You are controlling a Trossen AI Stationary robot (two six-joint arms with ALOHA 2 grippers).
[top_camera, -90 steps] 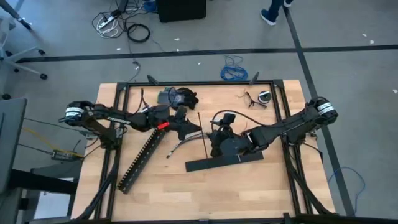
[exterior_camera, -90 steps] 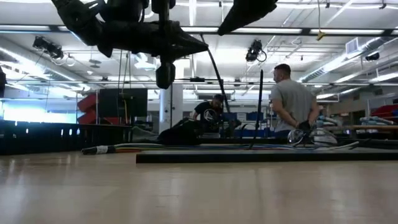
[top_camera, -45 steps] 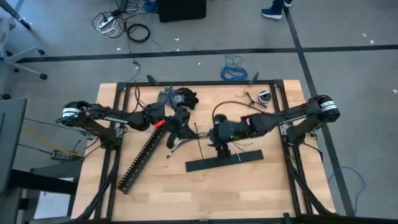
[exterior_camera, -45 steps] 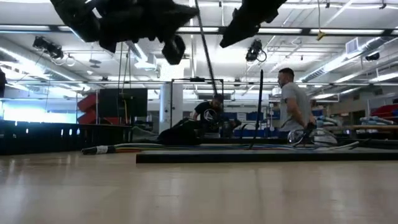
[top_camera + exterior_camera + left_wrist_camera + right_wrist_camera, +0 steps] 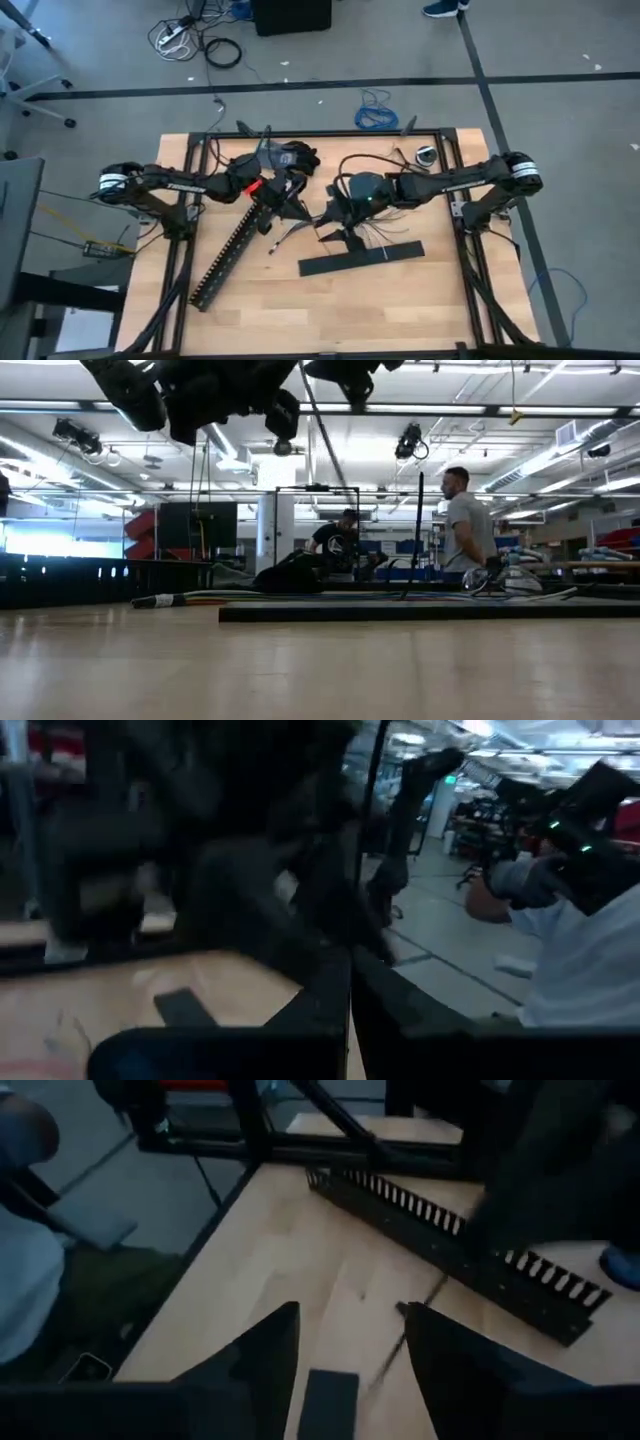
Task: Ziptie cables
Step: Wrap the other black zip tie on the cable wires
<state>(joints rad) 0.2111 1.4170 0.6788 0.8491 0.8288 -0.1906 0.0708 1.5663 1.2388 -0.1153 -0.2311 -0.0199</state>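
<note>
While both arms reach toward the table's middle, the scene reads as follows.

Left gripper: the left gripper (image 5: 283,196) sits over the upper end of the slotted duct (image 5: 228,256), near the table's centre; in the left wrist view its dark fingers (image 5: 300,1010) lie close together, with a thin black line running up between them, but a firm grip cannot be told through the blur.

Right gripper: the right gripper (image 5: 338,212) hangs just right of the left one, above the far edge of the flat black bar (image 5: 361,259); its own wrist view shows the two fingers (image 5: 262,1352) spread wide, holding nothing.

Cables: the cables (image 5: 283,228) lie on the wood between the two grippers, just beside the duct, their ends fanning toward the bar.

Zipties: one thin black strip (image 5: 318,432) slants down from the arms in the low view; the second cannot be made out.

Background: two people (image 5: 468,525) show beyond the table.
</note>
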